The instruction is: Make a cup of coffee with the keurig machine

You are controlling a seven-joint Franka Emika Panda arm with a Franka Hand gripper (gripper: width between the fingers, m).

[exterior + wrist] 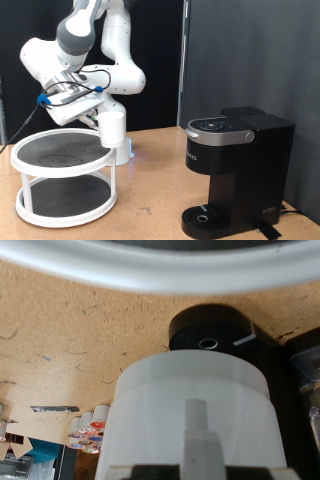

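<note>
**White cup aloft, well off from the black machine**

White plastic fills most of the wrist view: the cup (195, 410) sits right under the camera, its round body taking up the lower middle of the picture, with its handle showing pale and blurred in front of it. In the exterior view the gripper (103, 112) is at the cup (113, 128), which hangs upright, long axis vertical, above the table (150, 190) and just beside the rim of the white two-tier rack (62, 178). The fingers themselves are hard to make out in either view, so I cannot tell for sure how the jaws stand; the cup being clear of the table suggests they are clamped on it, but that is a judgement.

The machine (232, 170) stands at the exterior view's right, well apart from the cup, lid down, with its round drip base (205, 216) at the exterior view's bottom and nothing on it. From the cup, that base lies toward the exterior view's right and lower down. The wrist view agrees: the machine's dark round drip base (215, 332) lies beyond the cup's rim, so the hand looks toward it.

Some small pods (88, 430) lie on the table beside the cup in the wrist view.
</note>
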